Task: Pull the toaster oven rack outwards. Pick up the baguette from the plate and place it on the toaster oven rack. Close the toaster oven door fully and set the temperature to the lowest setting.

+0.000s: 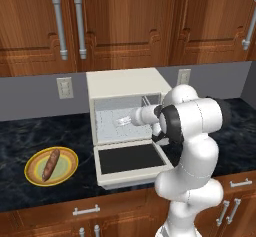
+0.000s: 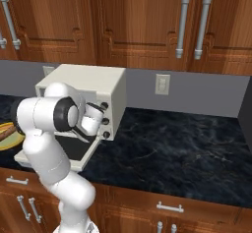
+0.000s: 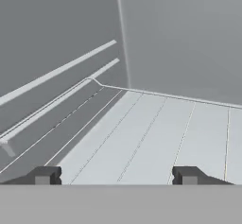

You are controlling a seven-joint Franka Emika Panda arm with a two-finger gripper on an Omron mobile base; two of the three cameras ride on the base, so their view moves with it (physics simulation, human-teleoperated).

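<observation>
- Wood-grain brown cabinets (image 1: 125, 21) with raised panels and brushed-metal bar handles run above the oven; matching drawers with small bar pulls sit below it.
- Black, glossy counter (image 2: 172, 143) veined like marble carries the oven, and a plain grey wall with two pale outlet plates stands behind it.
- Cream, boxy oven (image 1: 125, 88) has smooth flat sides, a pale grey cavity and three small round knobs (image 2: 105, 120) in a column down its right side.
- White, rounded arm (image 1: 192, 141) with dark joints reaches from the oven's front right into the cavity.
- Cream-framed door (image 1: 131, 161) hangs fully open, lying flat in front of the oven, its dark glass pane facing up.
- Thin silver wire rack (image 3: 142, 133) lies flat inside the cavity, its straight parallel rods running toward the back wall.
- Round plate (image 1: 67, 173), with a yellow rim, orange ring and pale green centre, rests on the counter well left of the oven.
- Reddish-brown baguette (image 1: 50, 164), slim with tapered ends, lies diagonally on the plate.
- Dark gripper (image 3: 116, 176) is inside the oven just above the rack, its two blocky tips spread wide apart with nothing between them.
</observation>
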